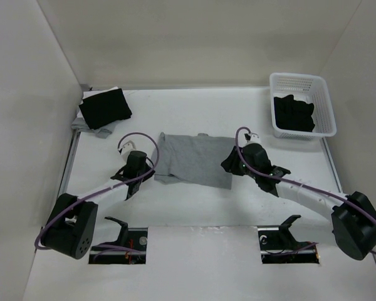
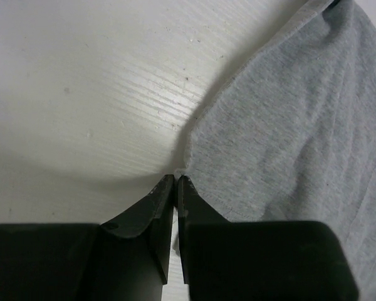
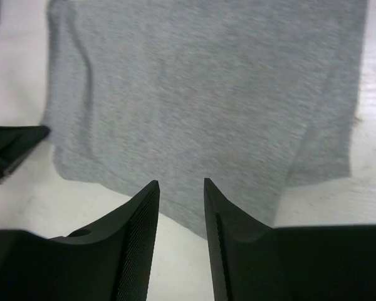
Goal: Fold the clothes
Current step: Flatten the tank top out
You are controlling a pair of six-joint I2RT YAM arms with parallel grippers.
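A light grey shirt (image 1: 194, 160) lies spread flat on the white table, between my two arms. My left gripper (image 1: 151, 170) is at the shirt's left edge. In the left wrist view its jaws (image 2: 176, 177) are pressed together, with the shirt's hem (image 2: 288, 125) pinched at the tips. My right gripper (image 1: 230, 166) is at the shirt's near right part. Its fingers (image 3: 180, 183) stand open just over the near hem of the shirt (image 3: 207, 81), with nothing between them. Black clothes (image 1: 294, 113) fill a white basket (image 1: 301, 78) at the back right.
A folded black garment (image 1: 104, 108) lies on lighter cloth (image 1: 91, 128) at the back left corner. White walls enclose the table on three sides. The left gripper's dark tip (image 3: 12, 143) shows at the left edge of the right wrist view.
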